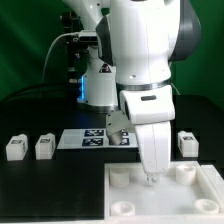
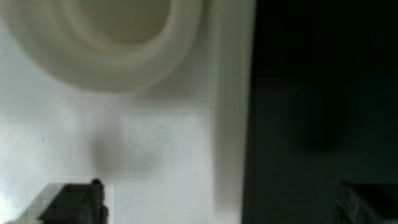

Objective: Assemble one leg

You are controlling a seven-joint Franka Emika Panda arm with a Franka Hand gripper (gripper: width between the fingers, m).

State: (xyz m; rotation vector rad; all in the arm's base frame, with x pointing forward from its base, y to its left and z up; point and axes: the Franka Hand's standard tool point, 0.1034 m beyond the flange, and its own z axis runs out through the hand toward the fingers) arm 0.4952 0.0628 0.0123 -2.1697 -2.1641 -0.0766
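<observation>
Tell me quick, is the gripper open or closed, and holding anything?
Gripper: open, fingers wide apart, holding nothing, over the large flat white square piece.

Legs [image 1: 44,147]: three in sight, two side by side at exterior view's left, third one [image 1: 187,143] at exterior view's right. Large flat white square piece [image 1: 200,190]: one. Round sockets [image 1: 120,178] on it: four visible in exterior view, one in wrist view. Marker board [image 1: 95,138]: one. Robot arm [image 1: 140,50]: one. Claw [image 1: 152,180]: one, two fingers [image 2: 71,205].
</observation>
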